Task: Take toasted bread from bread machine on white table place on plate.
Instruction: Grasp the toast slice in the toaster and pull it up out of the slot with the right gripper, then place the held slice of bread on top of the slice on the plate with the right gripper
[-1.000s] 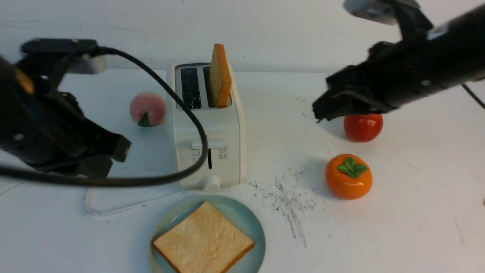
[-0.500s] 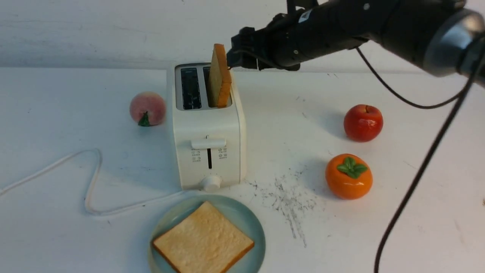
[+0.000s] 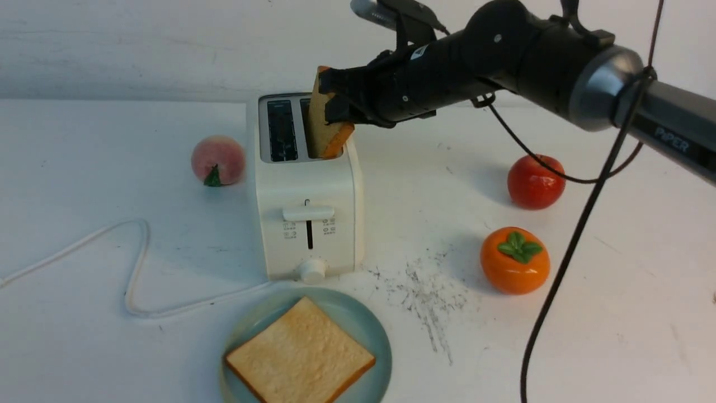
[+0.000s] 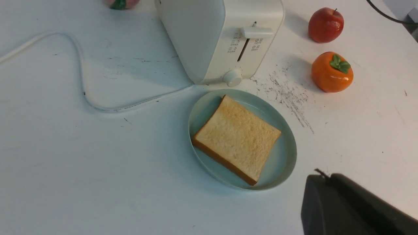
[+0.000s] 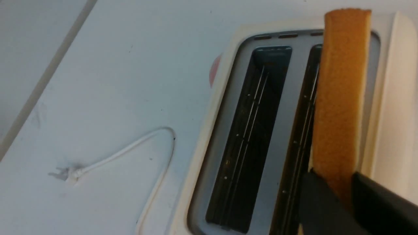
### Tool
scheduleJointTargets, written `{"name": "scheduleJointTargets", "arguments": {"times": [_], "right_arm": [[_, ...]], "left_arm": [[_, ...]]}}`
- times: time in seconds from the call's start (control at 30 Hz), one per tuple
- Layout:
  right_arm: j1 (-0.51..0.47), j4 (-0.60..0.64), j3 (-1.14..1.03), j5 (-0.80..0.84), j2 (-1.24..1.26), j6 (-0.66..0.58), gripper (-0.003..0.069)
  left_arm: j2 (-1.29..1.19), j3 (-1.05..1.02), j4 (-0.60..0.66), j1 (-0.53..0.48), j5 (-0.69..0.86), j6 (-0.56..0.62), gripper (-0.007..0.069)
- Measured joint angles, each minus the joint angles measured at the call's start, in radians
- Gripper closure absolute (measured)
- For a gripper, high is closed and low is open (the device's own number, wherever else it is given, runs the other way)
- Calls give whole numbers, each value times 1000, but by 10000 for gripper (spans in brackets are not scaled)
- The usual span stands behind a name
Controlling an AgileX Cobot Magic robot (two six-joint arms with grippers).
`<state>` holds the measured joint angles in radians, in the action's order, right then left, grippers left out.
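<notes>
Your right gripper [image 3: 331, 96] grips the toast [image 5: 342, 94] in the toaster [image 3: 307, 187] — lift straight up, clear the slot; left gripper [image 4: 326, 182] clenched.

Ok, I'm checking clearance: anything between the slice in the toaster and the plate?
Only the toaster's own slot walls around the slice's lower part; beyond them, nothing visible blocks the plate.

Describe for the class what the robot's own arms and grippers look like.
The right arm is black, with a silvery collar, a dark tube lettered "PIPER" and loose black cables. Its gripper is black, with blocky fingers. Of the left arm, only its gripper's dark, blurred fingers show.
</notes>
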<state>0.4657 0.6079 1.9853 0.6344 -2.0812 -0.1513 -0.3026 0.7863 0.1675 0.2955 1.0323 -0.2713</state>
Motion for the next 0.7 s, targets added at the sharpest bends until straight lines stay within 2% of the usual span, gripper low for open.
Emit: {"name": "scheduleJointTargets", "arguments": {"times": [0.17, 0.3, 0.47, 0.7], "right_arm": [[-2, -28, -2, 115, 166, -68, 601], [0, -16, 8, 360, 345, -87, 601], [47, 0, -9, 599, 396, -114, 601], [124, 61, -254, 604, 372, -214, 601]], "left_arm": [[0, 0, -18, 0, -7, 0, 638], [0, 0, -59, 0, -51, 1, 638], [0, 0, -130, 0, -101, 2, 638], [0, 0, -168, 0, -101, 2, 638]]}}
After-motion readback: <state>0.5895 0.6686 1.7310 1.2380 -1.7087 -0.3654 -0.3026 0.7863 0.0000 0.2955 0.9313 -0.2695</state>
